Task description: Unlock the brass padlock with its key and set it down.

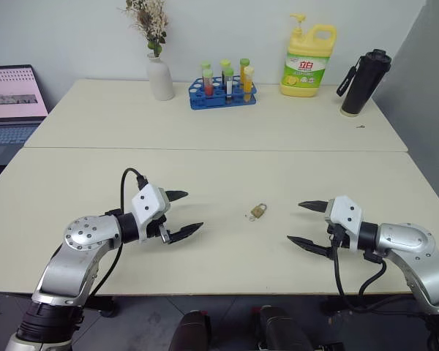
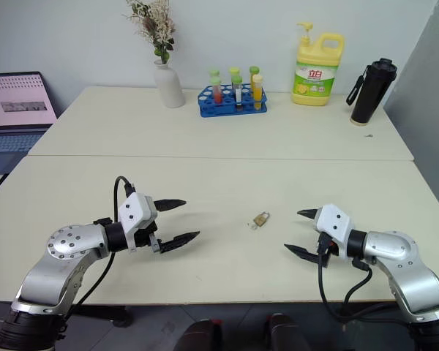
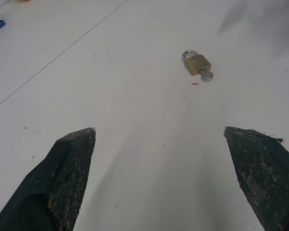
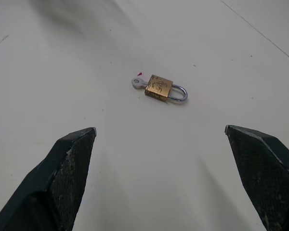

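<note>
In wrist views, key [image 4: 137, 82] in brass padlock [image 4: 159, 87]

brass padlock [image 4: 159, 88]: golden-brass metal body, dull and scuffed; thin silvery shackle, polished.
key [image 4: 137, 83]: small silvery metal, its round bow touching the padlock's base.
table [image 1: 205, 131]: cream top, smooth and matt.
left gripper [image 1: 181, 214]: black fingers [image 3: 62, 178], matt, finely speckled and scratched.
right gripper [image 1: 305, 223]: black fingers [image 4: 260, 168], matt, with a fine cross-hatched texture.
detergent bottle [image 1: 308, 62]: glossy yellow plastic.
vase [image 1: 160, 77]: smooth white.
flask [image 1: 364, 82]: matt black.
</note>
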Tool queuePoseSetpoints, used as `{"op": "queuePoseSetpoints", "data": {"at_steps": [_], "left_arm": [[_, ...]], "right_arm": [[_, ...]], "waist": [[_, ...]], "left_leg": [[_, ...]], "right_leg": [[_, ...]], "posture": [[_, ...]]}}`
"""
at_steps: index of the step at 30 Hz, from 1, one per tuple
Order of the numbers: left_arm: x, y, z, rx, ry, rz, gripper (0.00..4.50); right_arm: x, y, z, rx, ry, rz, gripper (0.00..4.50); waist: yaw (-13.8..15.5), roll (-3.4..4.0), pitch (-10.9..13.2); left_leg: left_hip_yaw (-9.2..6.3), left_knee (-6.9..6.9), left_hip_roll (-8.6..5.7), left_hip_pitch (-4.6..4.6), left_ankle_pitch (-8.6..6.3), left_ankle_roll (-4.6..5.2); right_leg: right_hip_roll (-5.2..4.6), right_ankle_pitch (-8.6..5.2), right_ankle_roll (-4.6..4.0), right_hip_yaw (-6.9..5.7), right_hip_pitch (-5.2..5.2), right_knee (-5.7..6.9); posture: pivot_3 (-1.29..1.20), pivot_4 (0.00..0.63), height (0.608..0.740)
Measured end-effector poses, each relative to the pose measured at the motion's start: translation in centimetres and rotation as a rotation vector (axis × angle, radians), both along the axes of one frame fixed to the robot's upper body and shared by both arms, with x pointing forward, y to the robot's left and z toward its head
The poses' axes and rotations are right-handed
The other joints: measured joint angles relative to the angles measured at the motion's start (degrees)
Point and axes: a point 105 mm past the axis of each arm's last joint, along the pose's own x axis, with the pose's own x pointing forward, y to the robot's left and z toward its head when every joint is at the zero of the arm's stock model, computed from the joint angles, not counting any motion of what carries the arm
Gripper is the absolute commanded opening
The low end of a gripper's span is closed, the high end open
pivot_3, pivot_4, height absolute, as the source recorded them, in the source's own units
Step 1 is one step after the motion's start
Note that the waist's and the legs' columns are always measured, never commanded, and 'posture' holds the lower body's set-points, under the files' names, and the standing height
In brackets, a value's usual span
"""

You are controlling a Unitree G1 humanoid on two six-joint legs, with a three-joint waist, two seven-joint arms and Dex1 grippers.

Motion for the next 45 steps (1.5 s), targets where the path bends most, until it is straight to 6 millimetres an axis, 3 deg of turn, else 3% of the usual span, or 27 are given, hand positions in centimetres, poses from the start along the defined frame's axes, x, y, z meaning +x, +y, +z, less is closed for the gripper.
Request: {"op": "queuePoseSetpoints", "data": {"at_steps": [9, 14, 19, 23, 29, 38, 44, 45], "left_arm": [[-1.9, -0.5, 0.9, 0.031, 0.061, -0.137, 4.48], [-2.2, -0.9, 1.6, 0.028, 0.052, -0.151, 4.48], [-2.7, -1.1, 1.9, 0.043, 0.038, -0.159, 4.48], [-2.8, -0.8, 1.6, 0.054, 0.047, -0.134, 4.48], [-3.8, -1.4, 1.5, 0.063, 0.039, -0.144, 4.48], [-4.7, -1.8, 1.4, 0.072, 0.042, -0.131, 4.48], [-4.9, -1.9, 1.2, 0.073, 0.044, -0.118, 4.48], [-4.9, -1.9, 1.2, 0.075, 0.042, -0.118, 4.5]], "right_arm": [[0.2, -0.3, 0.1, -0.026, 0.009, 0.026, 4.5], [1.4, -0.2, 1.9, -0.051, -0.051, 0.101, 4.5], [3.5, 0.9, 3.1, -0.177, -0.099, 0.258, 4.5], [5.2, 3.2, 4.5, -0.228, -0.132, 0.444, 4.5], [7.4, 6.3, 3.1, -0.39, -0.029, 0.652, 4.5], [8.9, 8.1, -0.9, -0.603, 0.09, 0.755, 4.5], [9.1, 8.2, -1.2, -0.654, 0.081, 0.791, 4.5], [9.1, 8.3, -1.2, -0.659, 0.079, 0.797, 4.33]], "waist": [[-0.01, 0.01, 0.0], [-0.08, 0.0, 0.0], [-0.4, 0.06, 0.04], [-0.28, 0.06, 0.04], [-0.15, 0.1, 0.06], [-0.23, 0.13, 0.08], [-0.17, 0.14, 0.09], [-0.17, 0.14, 0.09]], "left_leg": [[0.04, 0.0, -0.03, 0.01, 0.0, 0.0], [0.04, 0.0, 0.0, 0.03, 0.0, 0.0], [0.14, -0.01, 0.02, 0.09, 0.0, 0.0], [0.06, -0.02, 0.08, 0.08, 0.0, 0.0], [0.08, -0.05, 0.05, 0.02, 0.0, 0.0], [0.05, -0.06, 0.02, 0.03, 0.0, 0.0], [0.02, -0.05, 0.01, 0.04, 0.0, 0.0], [0.02, -0.05, 0.01, 0.07, 0.0, 0.0]], "right_leg": [[0.01, -0.01, 0.0, -0.02, 0.0, -0.01], [0.03, 0.0, 0.0, -0.03, 0.0, -0.01], [0.05, 0.01, -0.01, -0.04, -0.02, 0.01], [0.08, 0.09, -0.18, -0.05, -0.01, 0.0], [-0.01, 0.17, -0.33, -0.06, -0.06, -0.01], [-0.1, 0.17, -0.35, -0.1, -0.07, 0.04], [-0.11, 0.17, -0.36, -0.11, -0.04, 0.04], [-0.11, 0.17, -0.36, -0.11, -0.03, 0.04]], "posture": [[0.0, 0.15, 0.74], [0.0, 0.15, 0.74], [0.0, 0.15, 0.74], [0.0, 0.15, 0.74], [0.0, 0.15, 0.74], [0.0, 0.15, 0.74], [0.0, 0.15, 0.74], [0.0, 0.15, 0.74]]}}
